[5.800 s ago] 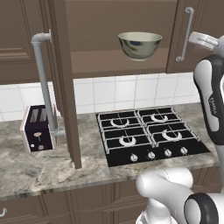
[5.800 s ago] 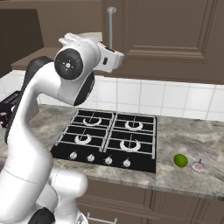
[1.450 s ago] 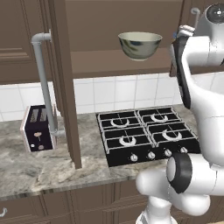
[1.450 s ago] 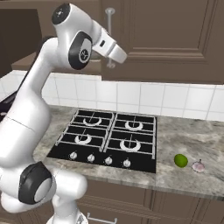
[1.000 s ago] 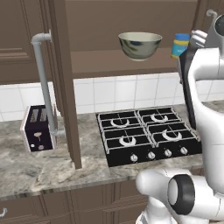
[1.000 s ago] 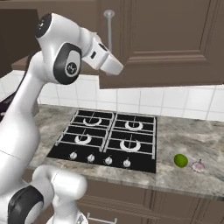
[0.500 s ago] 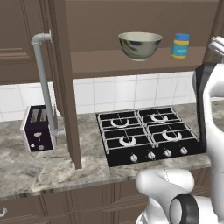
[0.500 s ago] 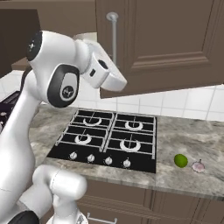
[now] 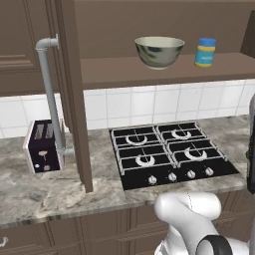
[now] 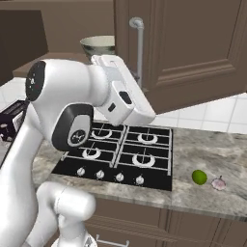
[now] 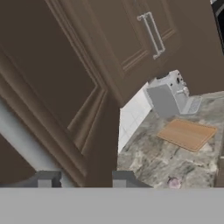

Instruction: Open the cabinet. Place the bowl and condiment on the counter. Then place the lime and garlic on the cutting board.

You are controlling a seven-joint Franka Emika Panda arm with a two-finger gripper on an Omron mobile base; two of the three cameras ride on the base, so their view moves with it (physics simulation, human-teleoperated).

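The cabinet stands open, its left door (image 9: 69, 89) swung out. On the shelf sit the bowl (image 9: 159, 51) and, to its right, the condiment (image 9: 205, 52). My gripper (image 11: 84, 180) is at the right door (image 10: 193, 53), its fingertips either side of the grey bar handle (image 11: 22, 140), not shut on it. The same handle (image 10: 139, 48) rises above my hand in the right base view. The lime (image 10: 199, 177) and garlic (image 10: 219, 183) lie on the counter (image 10: 212, 149) right of the stove. The cutting board (image 11: 187, 133) lies further along the counter, beyond the garlic (image 11: 174, 183).
A black four-burner stove (image 9: 167, 154) is set into the counter below the shelf. A toaster (image 9: 44, 145) stands at the left, behind the open left door's handle (image 9: 50, 99). A grey appliance (image 11: 168, 98) stands behind the cutting board.
The right door has swung further open with my hand on its handle. My arm has moved right, almost out of the left base view, and the door's opening has uncovered the condiment.
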